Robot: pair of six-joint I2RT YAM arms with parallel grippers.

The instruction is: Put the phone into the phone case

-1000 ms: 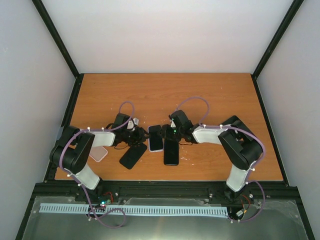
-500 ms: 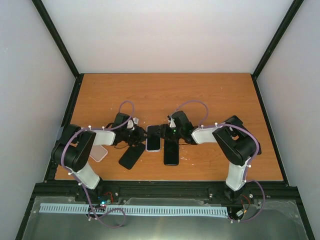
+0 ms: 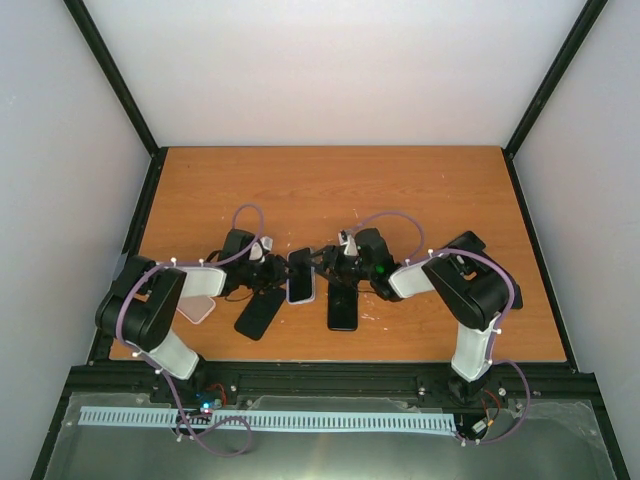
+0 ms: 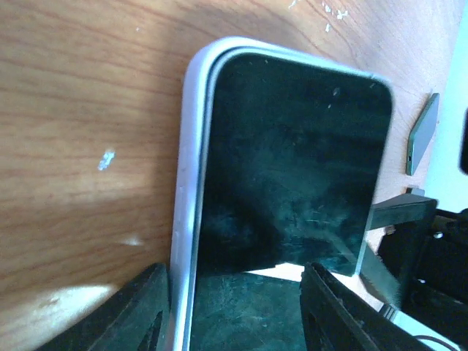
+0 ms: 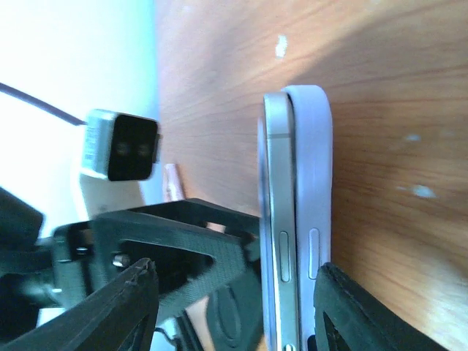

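- The phone (image 3: 300,276) sits screen-up on, not seated in, the white phone case (image 4: 187,183), mid-table between both tools.
- The left tool (image 4: 235,272) straddles one end of the case; I cannot tell whether it grips.
- The right tool (image 5: 238,272) is spread wide around the phone and case, one finger clear of the phone.
- The left dark phone (image 3: 260,312) and right dark phone (image 3: 342,305) lie nearer on the table (image 3: 420,190).
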